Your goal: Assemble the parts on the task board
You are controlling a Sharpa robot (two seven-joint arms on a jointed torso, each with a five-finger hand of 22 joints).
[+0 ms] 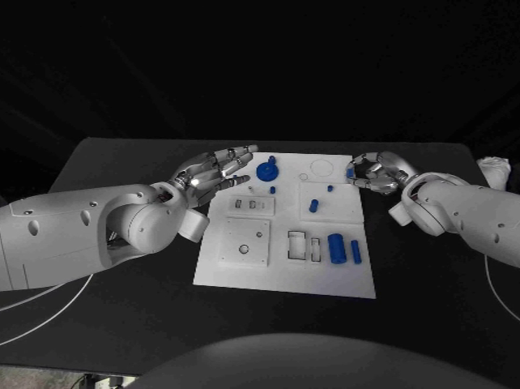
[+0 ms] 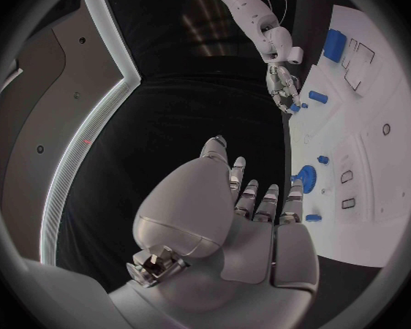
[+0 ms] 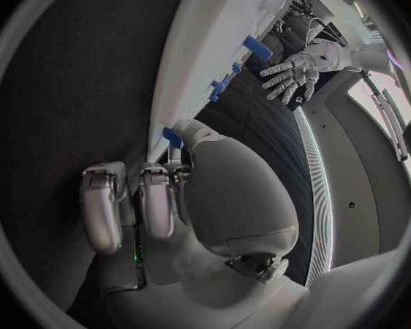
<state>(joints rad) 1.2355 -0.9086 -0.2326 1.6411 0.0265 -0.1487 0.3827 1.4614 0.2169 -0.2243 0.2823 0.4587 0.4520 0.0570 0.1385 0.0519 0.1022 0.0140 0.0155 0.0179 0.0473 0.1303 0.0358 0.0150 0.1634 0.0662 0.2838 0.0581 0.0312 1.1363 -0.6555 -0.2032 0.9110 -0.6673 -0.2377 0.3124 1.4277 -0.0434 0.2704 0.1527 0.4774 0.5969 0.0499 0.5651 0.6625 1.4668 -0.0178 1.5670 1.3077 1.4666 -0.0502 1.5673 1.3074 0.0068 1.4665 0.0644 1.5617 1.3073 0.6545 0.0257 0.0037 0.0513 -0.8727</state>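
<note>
- Centrally on the black bench (image 1: pixel 143 154) lies the white board (image 1: pixel 286 271), holding blue parts: a round knob (image 1: pixel 266 172) near its far left corner, a small peg (image 1: pixel 314 206) mid-board, and a fat cylinder (image 1: pixel 336 248) beside a slim bar (image 1: pixel 355 250) nearer the robot.
- Left hand (image 1: pixel 219 168) hovers at the board's far left edge, fingers spread, holding nothing.
- Right hand (image 1: pixel 372 173) sits at the far right edge, fingers curled around a small blue piece (image 3: pixel 172 137).

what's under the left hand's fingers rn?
In the head view the left hand hovers open at the task board's far left edge. Its fingertips reach toward the round blue part, apparently without touching. Whatever lies directly beneath the palm is covered.
</note>
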